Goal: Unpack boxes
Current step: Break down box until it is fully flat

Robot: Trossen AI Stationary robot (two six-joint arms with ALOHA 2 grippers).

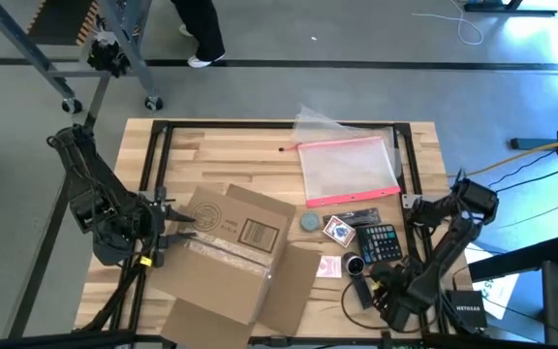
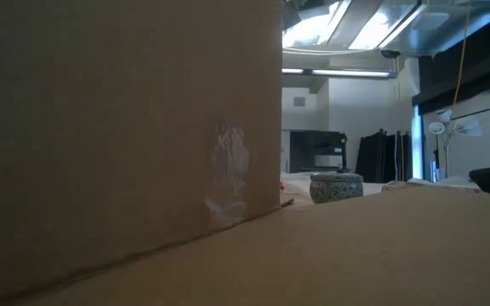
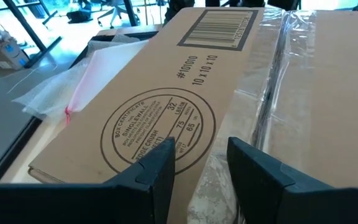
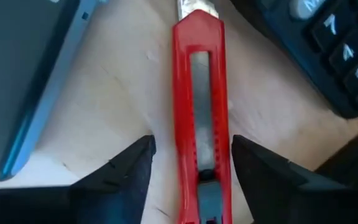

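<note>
High view, left to right: left gripper (image 1: pixel 170 225) at left edge of cardboard box (image 1: pixel 231 254), fingers (image 3: pixel 157 171) parted, tips over the taped top seam beside the round printed stamp, nothing clamped. Box lying on front-left of wooden tabletop (image 1: pixel 231 155), flaps spread toward near edge, barcode label (image 1: pixel 259 233) on top. Clear pouch (image 1: pixel 347 167) with pink-red edge farther back, right of centre. Small round tin (image 1: pixel 311 222), card pack (image 1: pixel 338 231), calculator (image 1: pixel 382 242) clustered right of box. Right gripper (image 1: pixel 387 289) low at front-right corner, fingers (image 4: pixel 129 165) apart, straddling red utility knife (image 4: pixel 201 106) flat on tabletop, not gripping. Low view mostly blocked by box wall.
</note>
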